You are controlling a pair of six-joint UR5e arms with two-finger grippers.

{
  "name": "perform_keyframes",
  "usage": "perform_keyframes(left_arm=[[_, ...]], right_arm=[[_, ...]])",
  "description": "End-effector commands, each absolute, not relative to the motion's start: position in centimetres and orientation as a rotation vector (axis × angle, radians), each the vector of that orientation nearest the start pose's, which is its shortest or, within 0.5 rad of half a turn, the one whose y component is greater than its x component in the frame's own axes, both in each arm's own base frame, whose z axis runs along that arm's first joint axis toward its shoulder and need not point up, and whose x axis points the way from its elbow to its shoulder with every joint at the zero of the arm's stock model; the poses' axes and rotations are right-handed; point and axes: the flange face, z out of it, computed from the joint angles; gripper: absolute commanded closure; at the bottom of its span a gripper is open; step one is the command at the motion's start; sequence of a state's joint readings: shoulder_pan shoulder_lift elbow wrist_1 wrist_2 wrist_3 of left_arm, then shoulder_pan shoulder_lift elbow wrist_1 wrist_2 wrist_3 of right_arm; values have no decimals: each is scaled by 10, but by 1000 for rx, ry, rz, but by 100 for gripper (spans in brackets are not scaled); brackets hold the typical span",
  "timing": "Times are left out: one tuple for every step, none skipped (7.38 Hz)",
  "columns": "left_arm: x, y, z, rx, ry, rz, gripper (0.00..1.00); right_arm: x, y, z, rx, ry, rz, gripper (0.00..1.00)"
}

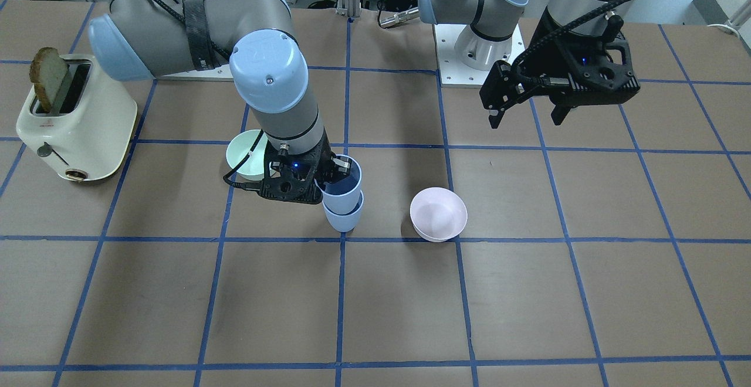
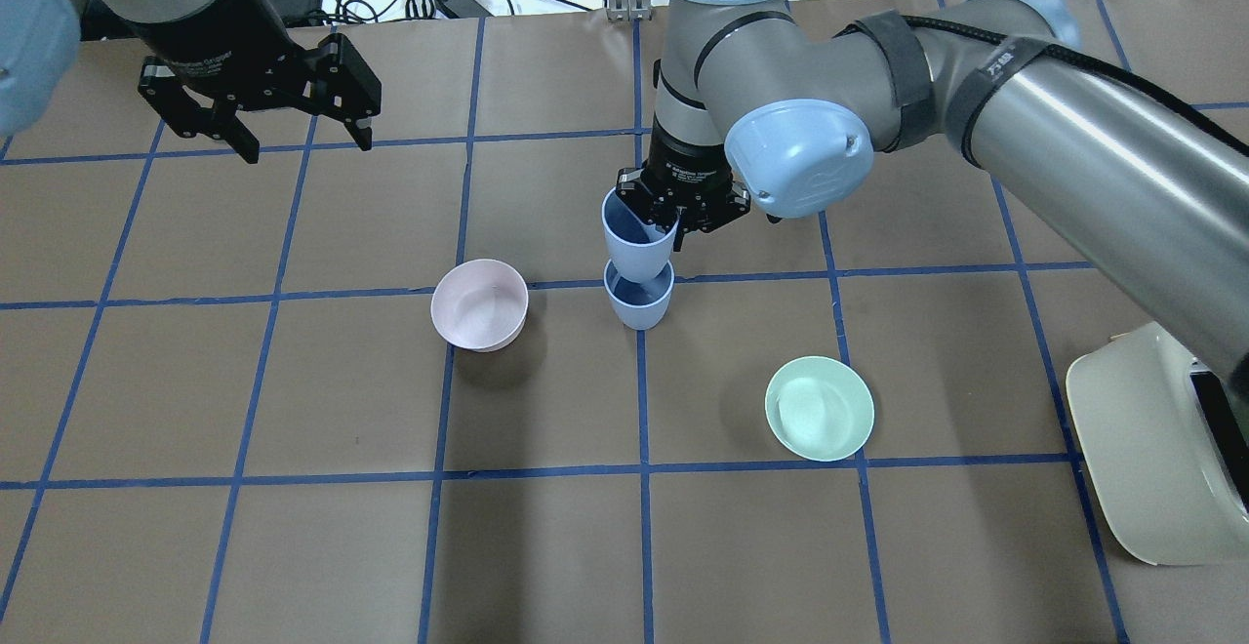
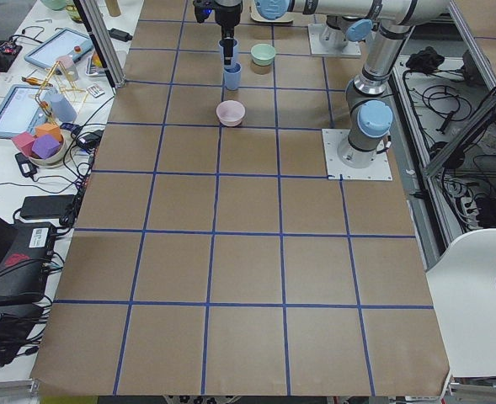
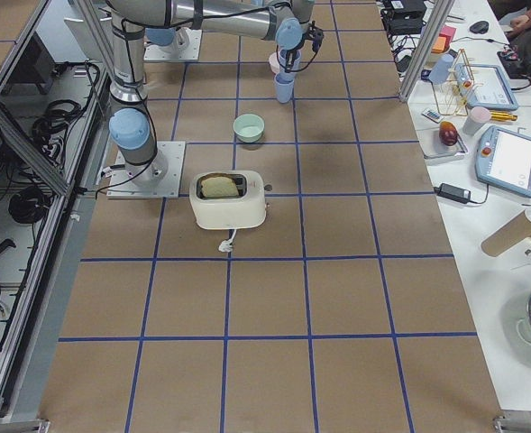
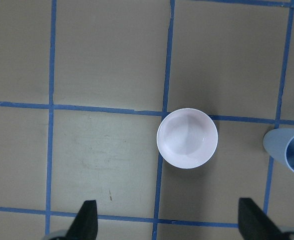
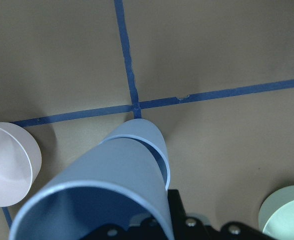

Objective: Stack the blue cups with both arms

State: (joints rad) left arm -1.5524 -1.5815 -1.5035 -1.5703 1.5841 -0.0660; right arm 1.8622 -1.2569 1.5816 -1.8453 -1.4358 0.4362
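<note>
Two pale blue cups stand near the table's middle. The lower blue cup [image 2: 639,304] [image 1: 345,221] stands upright on a tape crossing. The upper blue cup [image 2: 634,239] [image 1: 342,190] is slightly tilted, its base inside the lower cup's mouth. My right gripper [image 2: 673,220] [image 1: 334,170] is shut on the upper cup's rim, one finger inside it; the right wrist view shows that cup [image 6: 102,195] over the lower cup's rim [image 6: 159,145]. My left gripper [image 2: 307,146] [image 1: 526,120] [image 5: 169,222] hangs open and empty, high and apart from the cups.
A pink bowl [image 2: 479,304] [image 5: 187,138] sits beside the cups on my left. A mint-green bowl [image 2: 819,408] [image 1: 246,153] sits on my right. A cream toaster [image 1: 76,123] with toast stands at the far right edge.
</note>
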Motion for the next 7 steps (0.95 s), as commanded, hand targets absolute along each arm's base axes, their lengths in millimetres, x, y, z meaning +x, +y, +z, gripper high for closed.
perform_keyframes(left_arm=[[-122, -502, 517, -133, 3122, -97, 0], [-122, -502, 517, -133, 3122, -99, 0], [-122, -502, 516, -133, 3122, -97, 0], [-122, -502, 516, -133, 3122, -96, 0], [-122, -502, 516, -133, 3122, -96, 0], [-122, -502, 519, -133, 3122, -104, 0], [-122, -502, 520, -133, 3122, -106, 0]], right_arm=[[312, -530, 336, 224, 3022, 147, 90], [313, -533, 329, 227, 3025, 164, 67], [314, -534, 329, 226, 3023, 151, 53], [314, -535, 330, 224, 3021, 150, 37], [313, -536, 331, 225, 3018, 144, 26], [313, -536, 334, 227, 3019, 131, 23], [310, -539, 342, 231, 3025, 84, 13]])
